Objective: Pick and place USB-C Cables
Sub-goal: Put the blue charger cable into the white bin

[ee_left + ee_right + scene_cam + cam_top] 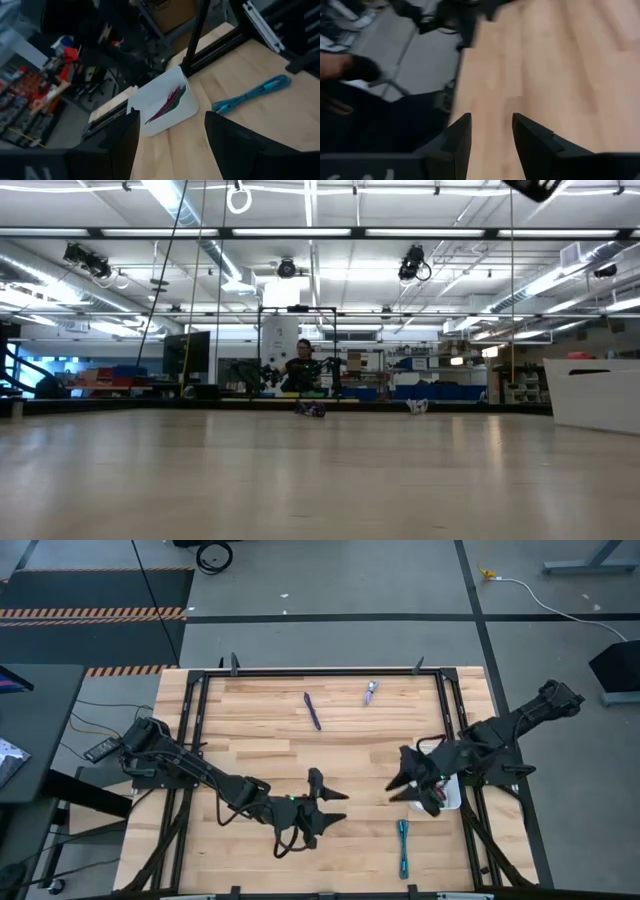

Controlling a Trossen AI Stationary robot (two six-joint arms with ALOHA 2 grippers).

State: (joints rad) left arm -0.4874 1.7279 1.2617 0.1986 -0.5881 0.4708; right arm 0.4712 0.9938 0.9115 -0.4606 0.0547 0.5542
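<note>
The left gripper (335,805) hangs over the front middle of the wooden table (260,750), its fingers (235,145) spread wide with nothing between them. Just ahead of those parted jaws, in the left wrist view, the teal cable (252,94) lies straight on the wood, and a little farther the white tray (165,102) sits at the table's edge, holding a maroon red cable (167,102) with a green cable (179,94) against it.

Facing it from the other side, the right gripper (402,783) points toward the left gripper across a bare strip of wood, the two well apart. Its jaws stand partly parted and released, only bare wood showing between the fingers (457,140) in the right wrist view. The tray (450,795) lies just behind this gripper, largely hidden under the arm from above, and the teal cable (402,846) rests nearer the front edge, to one side of its jaws.

Far beyond both sets of jaws, toward the back of the table, the dark purple cable (313,710) lies slanted, and the silvery lilac cable (371,692) sits beside it nearer the back rail; both show small in the low view, purple (311,409) and lilac (417,406).
</note>
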